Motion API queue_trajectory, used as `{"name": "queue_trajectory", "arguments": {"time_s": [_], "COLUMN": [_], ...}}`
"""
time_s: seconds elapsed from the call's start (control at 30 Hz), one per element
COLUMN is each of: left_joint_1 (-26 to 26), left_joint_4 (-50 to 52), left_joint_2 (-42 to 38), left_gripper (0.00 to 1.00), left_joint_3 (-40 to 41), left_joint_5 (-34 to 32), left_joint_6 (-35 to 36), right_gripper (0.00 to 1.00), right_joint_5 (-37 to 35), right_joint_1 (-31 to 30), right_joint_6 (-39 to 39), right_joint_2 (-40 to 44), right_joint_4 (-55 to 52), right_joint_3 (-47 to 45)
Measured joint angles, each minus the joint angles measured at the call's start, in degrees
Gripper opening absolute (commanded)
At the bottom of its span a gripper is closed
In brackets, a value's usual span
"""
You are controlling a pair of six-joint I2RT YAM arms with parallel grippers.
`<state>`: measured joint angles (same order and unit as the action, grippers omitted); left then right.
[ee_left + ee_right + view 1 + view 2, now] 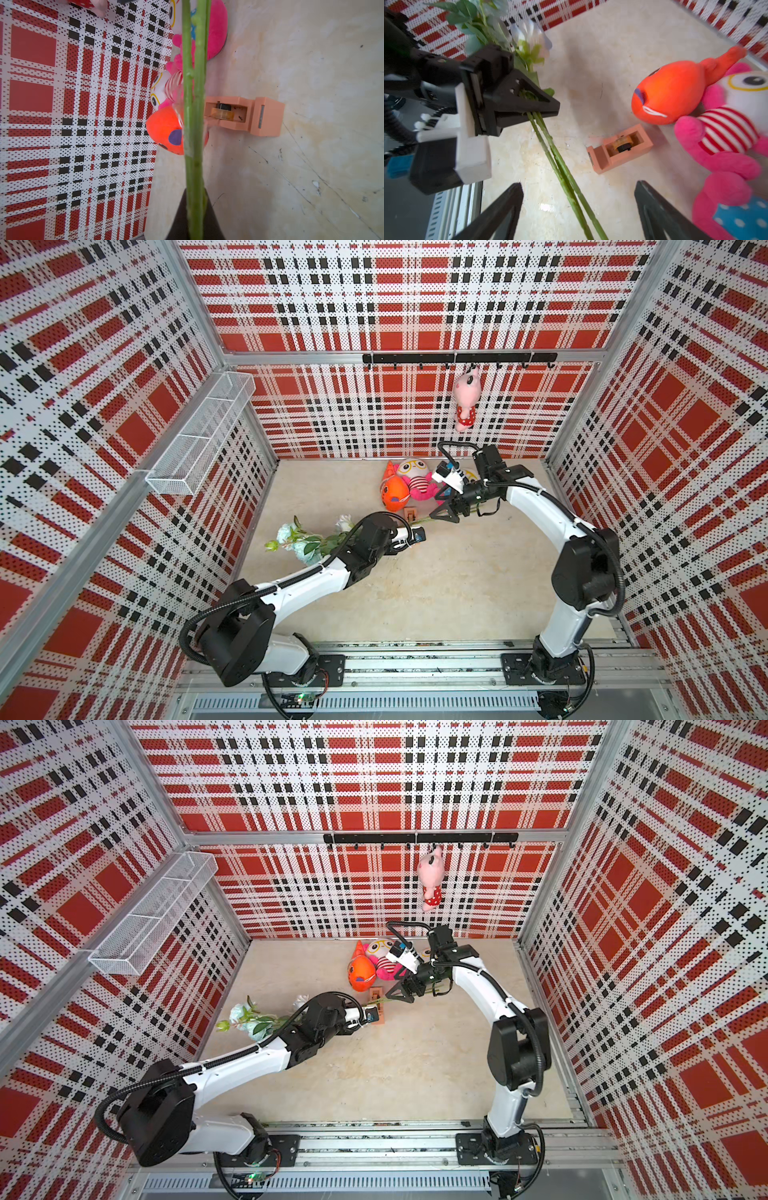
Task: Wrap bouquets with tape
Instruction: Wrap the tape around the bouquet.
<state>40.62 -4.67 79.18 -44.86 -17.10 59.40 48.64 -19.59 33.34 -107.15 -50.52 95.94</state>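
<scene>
Left end effector clamps the bouquets by long green stems; right end effector gapes wide.

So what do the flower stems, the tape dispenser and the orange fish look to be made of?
Flower stems: likely plastic, a matte uniform green with moulded bumps, so artificial. Tape dispenser: probably moulded plastic, a smooth, flat peach block with crisp edges and a roll in its slot. Orange fish: plush fabric, with a fuzzy nap and stitched mouth.
</scene>
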Motion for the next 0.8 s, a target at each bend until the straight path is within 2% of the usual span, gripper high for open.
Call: {"name": "queue_trajectory", "arguments": {"time_s": [0.2, 0.4, 0.53, 0.57, 0.67, 0.7, 0.8], "left_joint_1": [0.39, 0.42, 0.15, -0.15, -1.07, -1.27, -2.49], "left_joint_4": [-1.68, -1.84, -1.75, -1.66, -1.68, -1.86, -3.10], "left_joint_2": [-0.02, -0.02, -0.02, -0.02, -0.02, -0.04, -1.62], "left_gripper": [0.00, 0.00, 0.00, 0.04, 0.15, 0.23, 0.28], "left_joint_3": [0.07, 0.11, 0.15, 0.22, 0.83, 0.98, 1.55], "left_joint_5": [-1.18, -0.59, -0.31, -0.39, 0.17, 0.70, 4.42], "left_joint_6": [2.19, 2.86, 3.23, 3.26, 2.69, 1.90, -0.66], "right_gripper": [0.79, 0.40, 0.09, 0.01, 0.00, 0.00, 0.00], "right_joint_5": [-1.33, -1.16, -0.52, -0.28, -0.26, -0.55, -1.07], "right_joint_1": [-1.68, -2.40, -2.67, -2.86, -3.52, -3.56, -3.61], "right_joint_6": [5.07, 9.53, 12.33, 12.90, 13.70, 13.53, 13.31], "right_joint_2": [-7.93, -12.09, -13.03, -12.94, -11.76, -11.17, -9.75], "right_joint_4": [-10.12, -16.09, -18.80, -19.45, -17.46, -16.24, -11.56], "right_joint_3": [7.54, 12.52, 12.85, 12.66, 10.56, 9.31, 6.05]}}
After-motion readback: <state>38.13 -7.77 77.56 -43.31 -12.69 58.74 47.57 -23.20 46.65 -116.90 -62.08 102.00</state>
